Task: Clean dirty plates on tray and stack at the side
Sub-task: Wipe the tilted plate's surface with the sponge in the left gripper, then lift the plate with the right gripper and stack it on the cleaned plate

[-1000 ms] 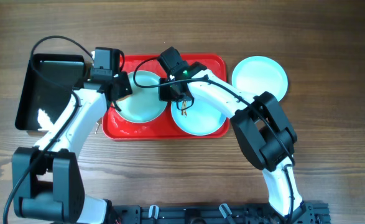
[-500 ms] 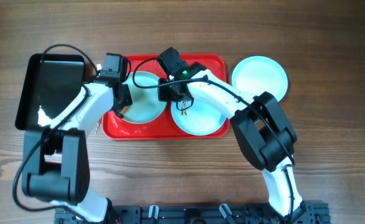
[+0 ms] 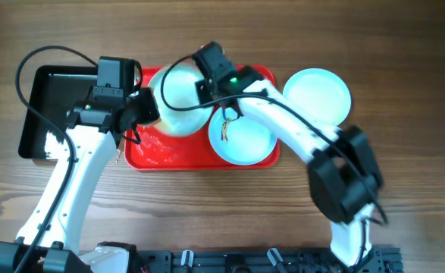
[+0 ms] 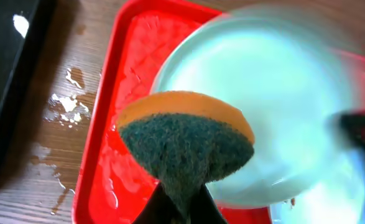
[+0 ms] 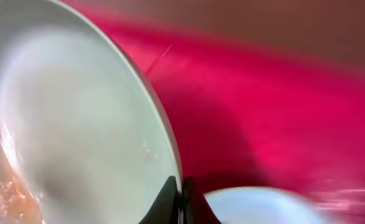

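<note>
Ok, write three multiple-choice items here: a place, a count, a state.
1. The plate off the red tray lies: A) on the table right of the red tray; B) in the black tray; C) on another plate.
2. Plates in view: A) two; B) three; C) four.
3. The right gripper is: A) open; B) shut on the rim of a plate; C) shut on a sponge.
A: bare wood beside the tray. B: one held, a second plate on the tray, one aside. B: jaws pinch the rim.

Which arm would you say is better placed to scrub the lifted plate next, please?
Left: the left gripper clamps the sponge right beside the plate, while the right gripper is occupied pinching that plate's rim.
</note>
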`<state>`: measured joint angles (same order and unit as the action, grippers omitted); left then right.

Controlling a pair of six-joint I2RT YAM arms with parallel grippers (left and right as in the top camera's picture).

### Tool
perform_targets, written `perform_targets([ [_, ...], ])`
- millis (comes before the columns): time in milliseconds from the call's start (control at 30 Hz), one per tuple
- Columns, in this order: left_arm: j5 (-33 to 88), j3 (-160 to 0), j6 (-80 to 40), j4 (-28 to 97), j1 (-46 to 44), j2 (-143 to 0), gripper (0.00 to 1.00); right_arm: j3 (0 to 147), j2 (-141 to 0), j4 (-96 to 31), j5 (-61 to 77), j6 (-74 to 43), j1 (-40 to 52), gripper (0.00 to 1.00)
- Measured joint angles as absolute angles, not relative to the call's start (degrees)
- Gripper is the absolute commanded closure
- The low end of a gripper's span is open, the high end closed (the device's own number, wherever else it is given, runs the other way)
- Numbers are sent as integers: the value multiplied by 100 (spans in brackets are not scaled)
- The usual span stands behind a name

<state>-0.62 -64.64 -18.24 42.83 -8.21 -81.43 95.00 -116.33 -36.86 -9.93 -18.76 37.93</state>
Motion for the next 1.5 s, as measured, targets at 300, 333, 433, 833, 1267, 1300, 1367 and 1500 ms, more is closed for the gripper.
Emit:
perform_targets([
  [300, 60, -6464, -1824, 4333, -821, -8143, 96, 9647, -10744, -2650, -5389, 572, 4351, 96],
  [333, 60, -6464, -1824, 4331, -821, -8143, 96, 9647, -10744, -2432, -5758, 856, 4595, 96],
  [433, 60, -6464, -1824, 4335, -821, -8143, 96, 9647, -10744, -2211, -6167, 1236, 4901, 96],
  [833, 60, -6462, -1835, 4329, -821, -8143, 96, 9679, -10735, -4412, -2602, -1636, 3564, 96],
  [1267, 82, -6462, -1835, 4287, -821, -8187, 96, 8095, -10674, -4772, 1455, -2596, -1264, 96],
  [1300, 82, -6462, -1835, 4285, -821, -8243, 96, 7913, -10674, -4659, 1444, -2718, -1332, 96],
  [1367, 82, -6462, -1837, 4285, -821, -8433, 96, 7651, -10674, -4600, 1365, -2926, -1433, 96],
  [1500, 82, -6462, -1837, 4209, -821, -8694, 96, 7625, -10672, -4687, 1326, -3020, -1446, 22],
])
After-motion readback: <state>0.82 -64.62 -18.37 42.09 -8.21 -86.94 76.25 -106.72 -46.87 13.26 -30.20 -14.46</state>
